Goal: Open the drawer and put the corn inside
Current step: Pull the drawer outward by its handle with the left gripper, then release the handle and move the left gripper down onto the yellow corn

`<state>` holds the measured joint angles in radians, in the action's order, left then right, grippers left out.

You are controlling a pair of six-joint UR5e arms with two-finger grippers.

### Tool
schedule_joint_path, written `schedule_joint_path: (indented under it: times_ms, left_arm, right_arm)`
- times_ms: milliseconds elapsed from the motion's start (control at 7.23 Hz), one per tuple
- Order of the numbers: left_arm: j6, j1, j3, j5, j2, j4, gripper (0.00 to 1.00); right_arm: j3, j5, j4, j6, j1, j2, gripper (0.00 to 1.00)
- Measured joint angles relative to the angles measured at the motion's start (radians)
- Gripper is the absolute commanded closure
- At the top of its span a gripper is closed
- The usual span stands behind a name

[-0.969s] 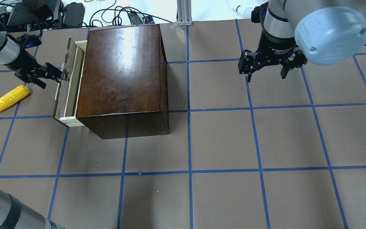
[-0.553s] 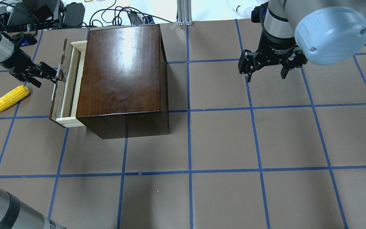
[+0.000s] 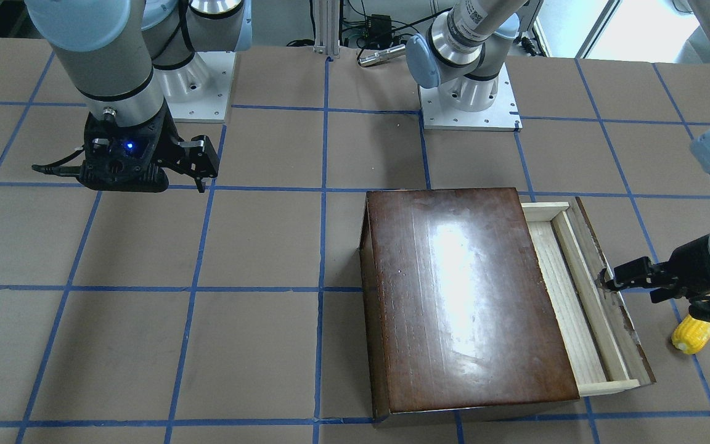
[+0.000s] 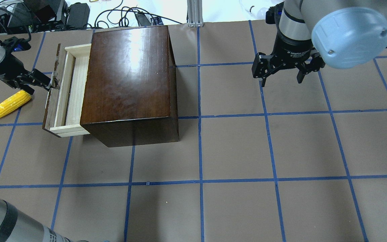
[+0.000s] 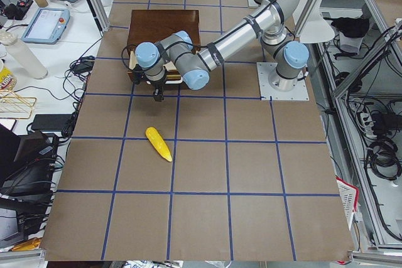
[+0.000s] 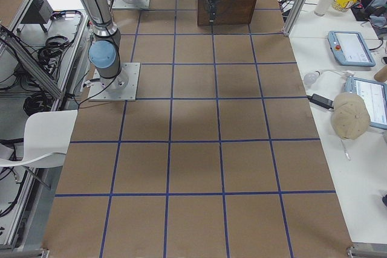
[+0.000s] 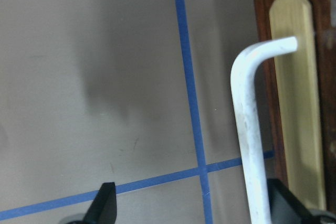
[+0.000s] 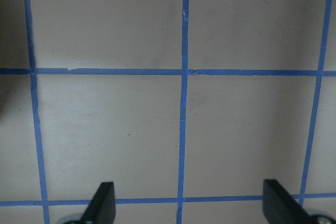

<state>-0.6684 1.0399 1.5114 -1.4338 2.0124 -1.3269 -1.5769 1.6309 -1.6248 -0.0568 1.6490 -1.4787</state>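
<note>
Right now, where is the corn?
In the overhead view the corn lies on the table at the far left, just outside the open drawer, with the left pincer close by its blunt end.

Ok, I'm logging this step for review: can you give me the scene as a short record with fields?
left hand: open around the pale handle
right hand: open, empty, above the table
drawer: partly out of the box, visible part empty
corn: on the table beside the left hand, not in drawer
</note>
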Motion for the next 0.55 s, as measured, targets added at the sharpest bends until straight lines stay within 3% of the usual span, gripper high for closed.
schedule_joint_path:
  times_ms: [553]
  left_arm:
    - [-0.034, -0.003, -0.021, -0.019, 0.004, -0.004, 0.00]
  right_arm:
    - [0.000, 0.000, 0.000, 0.000, 0.000, 0.000, 0.00]
